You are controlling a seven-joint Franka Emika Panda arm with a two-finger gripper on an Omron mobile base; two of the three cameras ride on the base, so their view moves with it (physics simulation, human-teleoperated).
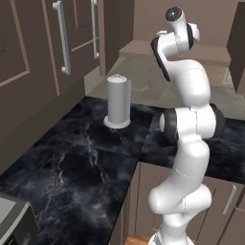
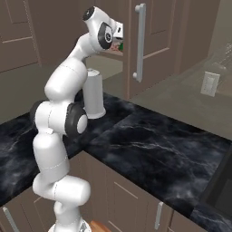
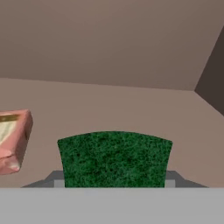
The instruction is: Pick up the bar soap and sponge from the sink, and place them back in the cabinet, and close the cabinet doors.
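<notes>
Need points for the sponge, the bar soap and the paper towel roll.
sponge (image 3: 113,159): hand view, middle of its green face.
bar soap (image 3: 13,140): hand view, its pink top face.
paper towel roll (image 1: 118,100): left base view, middle of its upright side.

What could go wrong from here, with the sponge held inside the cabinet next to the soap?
The claw is shut on the sponge over the cabinet shelf. A release from here could let it bounce or land askew. The bar soap lies close alongside, so a sideways move might knock it. The open cabinet door stands near the arm and could be clipped on withdrawal.
</notes>
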